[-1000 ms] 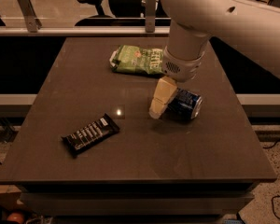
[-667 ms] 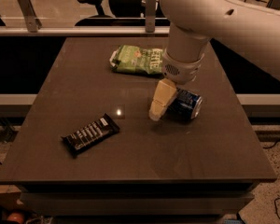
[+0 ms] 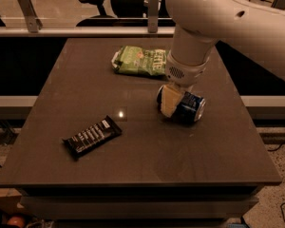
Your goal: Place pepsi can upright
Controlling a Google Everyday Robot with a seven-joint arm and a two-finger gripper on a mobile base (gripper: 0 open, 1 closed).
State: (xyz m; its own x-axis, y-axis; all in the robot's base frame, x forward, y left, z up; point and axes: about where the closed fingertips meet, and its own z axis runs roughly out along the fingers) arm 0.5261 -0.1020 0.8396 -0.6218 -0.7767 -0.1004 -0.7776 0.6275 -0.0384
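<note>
The pepsi can [image 3: 191,107] lies on its side right of the middle of the dark table [image 3: 133,141], with one silver end facing right. My gripper [image 3: 172,103] hangs from the large white arm and is down at the can's left half, with its cream tip in front of the can's body. Part of the near side of the can is hidden behind the gripper.
A green snack bag [image 3: 141,61] lies flat behind the can, towards the back of the table. A black wrapped bar [image 3: 92,136] lies at the front left. A rail and chairs stand beyond the table's back edge.
My gripper has shifted slightly to the right, so it now overlaps the can more. The can, bag and bar have not moved.
</note>
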